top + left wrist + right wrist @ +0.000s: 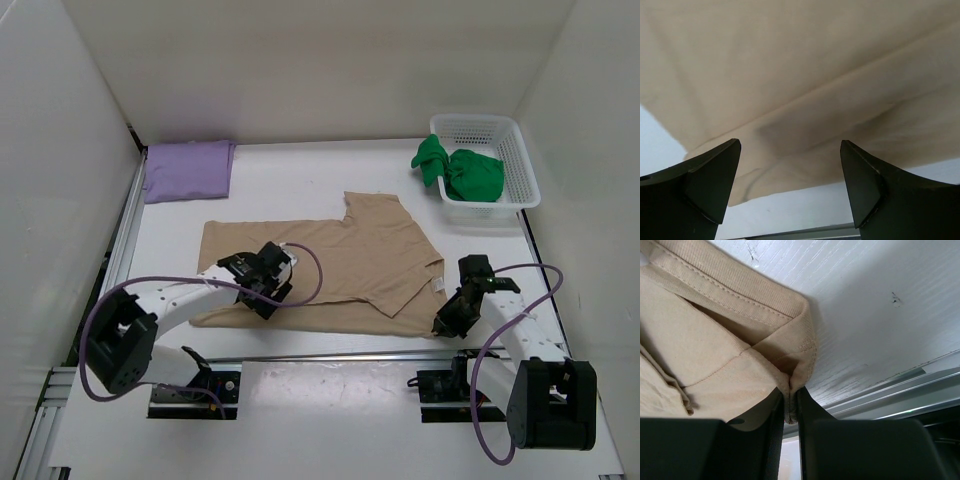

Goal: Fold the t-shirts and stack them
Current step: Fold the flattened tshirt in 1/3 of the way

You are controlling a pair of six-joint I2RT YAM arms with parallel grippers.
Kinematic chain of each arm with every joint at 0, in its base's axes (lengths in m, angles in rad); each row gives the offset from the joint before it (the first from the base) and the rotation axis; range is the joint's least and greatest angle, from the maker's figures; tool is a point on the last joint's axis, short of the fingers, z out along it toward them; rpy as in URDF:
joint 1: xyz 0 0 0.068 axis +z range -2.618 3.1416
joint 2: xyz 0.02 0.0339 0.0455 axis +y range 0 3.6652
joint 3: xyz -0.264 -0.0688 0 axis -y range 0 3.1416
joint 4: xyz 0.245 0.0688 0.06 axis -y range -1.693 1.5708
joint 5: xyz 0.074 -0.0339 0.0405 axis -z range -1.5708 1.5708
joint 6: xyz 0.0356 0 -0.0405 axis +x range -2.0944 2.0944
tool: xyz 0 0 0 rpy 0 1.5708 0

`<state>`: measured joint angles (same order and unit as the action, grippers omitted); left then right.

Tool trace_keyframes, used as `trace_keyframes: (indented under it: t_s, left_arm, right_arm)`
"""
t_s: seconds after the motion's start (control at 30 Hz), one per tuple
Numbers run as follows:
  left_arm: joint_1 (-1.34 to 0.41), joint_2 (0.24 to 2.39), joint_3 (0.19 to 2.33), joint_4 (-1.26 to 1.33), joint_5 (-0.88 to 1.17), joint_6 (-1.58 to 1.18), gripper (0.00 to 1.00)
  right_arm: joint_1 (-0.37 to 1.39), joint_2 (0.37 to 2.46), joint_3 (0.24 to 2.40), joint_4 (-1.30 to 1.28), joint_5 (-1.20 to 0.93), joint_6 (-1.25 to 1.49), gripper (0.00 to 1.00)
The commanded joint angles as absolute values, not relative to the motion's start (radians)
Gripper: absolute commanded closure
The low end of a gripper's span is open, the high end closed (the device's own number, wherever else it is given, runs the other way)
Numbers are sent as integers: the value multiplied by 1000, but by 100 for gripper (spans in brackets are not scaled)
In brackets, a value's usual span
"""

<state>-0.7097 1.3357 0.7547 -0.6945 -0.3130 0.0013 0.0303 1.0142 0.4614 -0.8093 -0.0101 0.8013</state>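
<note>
On the counter [300, 190], we note the tan t-shirt [350, 262] partly folded.
The mesh basket [480, 212] sits at the far right corner, the lavender t-shirt [188, 168] folded at far left, the green t-shirt [470, 175] bunched in the basket. The left end effector [790, 145] stands spread above the tan cloth's near edge; the right end effector [790, 390] pinches its near right hem.

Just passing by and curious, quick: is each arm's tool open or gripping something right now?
Left tool: open, holding nothing, above the tan t-shirt.
Right tool: closed, pinching the tan t-shirt's edge.
</note>
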Motion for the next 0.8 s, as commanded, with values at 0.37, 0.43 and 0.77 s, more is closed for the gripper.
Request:
trace_keyframes:
  t_s: [0.37,0.43,0.77]
  left_arm:
    - [-750,1445,742,-627,-405,0,10]
    - [-741,1445,762,-627,-405,0,10]
    - [-676,1410,827,-690,-341,0,8]
  right_arm:
    - [29,974,439,-793,-12,795,82]
    - [29,974,439,-793,-12,795,82]
    - [29,974,439,-793,-21,795,83]
